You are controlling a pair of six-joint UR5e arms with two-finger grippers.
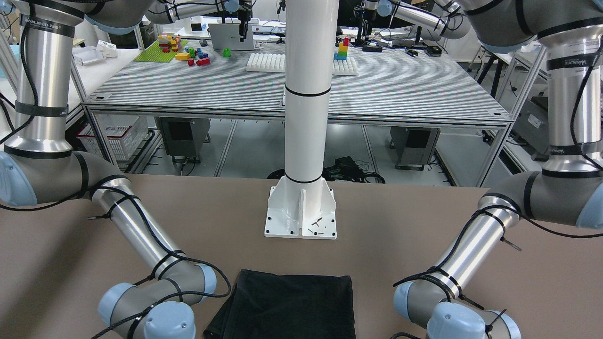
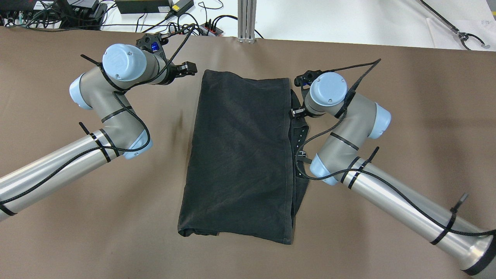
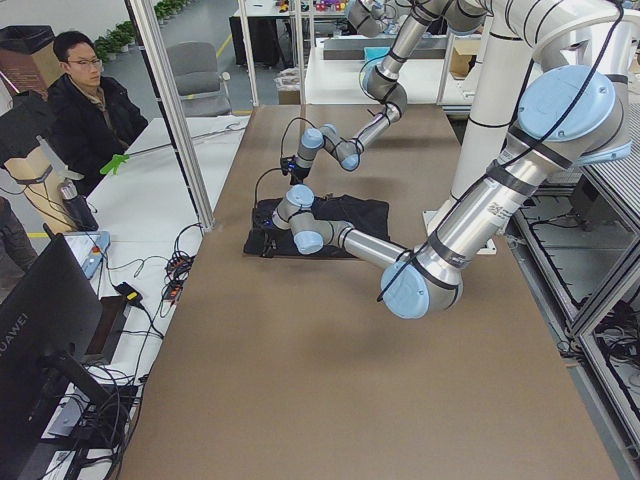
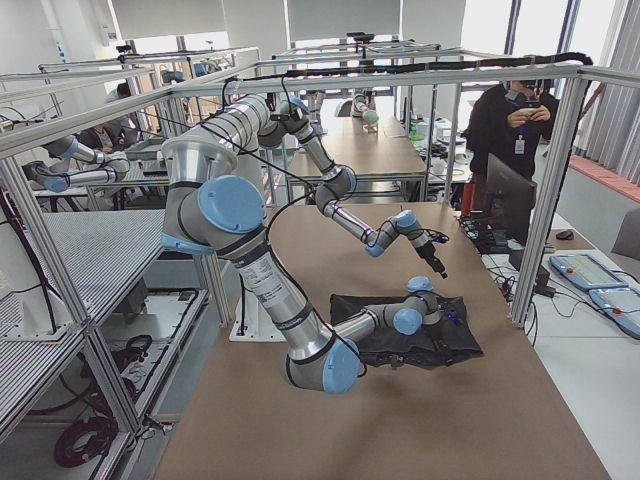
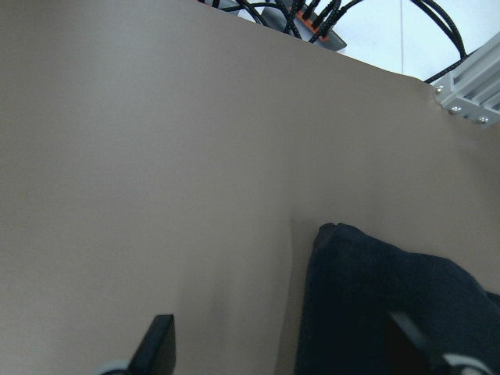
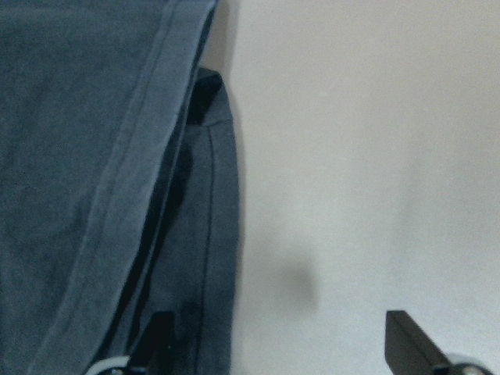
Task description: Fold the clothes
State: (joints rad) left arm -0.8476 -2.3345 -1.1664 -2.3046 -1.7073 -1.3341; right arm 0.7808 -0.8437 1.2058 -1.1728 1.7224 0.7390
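Clothes point(image 2: 240, 155) folded flat on bench point(image 2: 116, 232) between left jaws and right jaws.
Both released, empty: its corner just ahead of left jaws; layered edge runs between right jaws.

The left gripper point(image 5: 281, 351) and right gripper point(image 6: 281, 348) each showed only two spread fingertips point(image 5: 160, 344) at the lower edge of their own wrist views, where the clothes point(image 6: 78, 156) ran out of frame beyond one fingertip. Overhead, the right gripper lay mostly hidden beneath its own wrist; from the front both were cut off, with the stretch of clothes between them. In the side views both were too small to judge.
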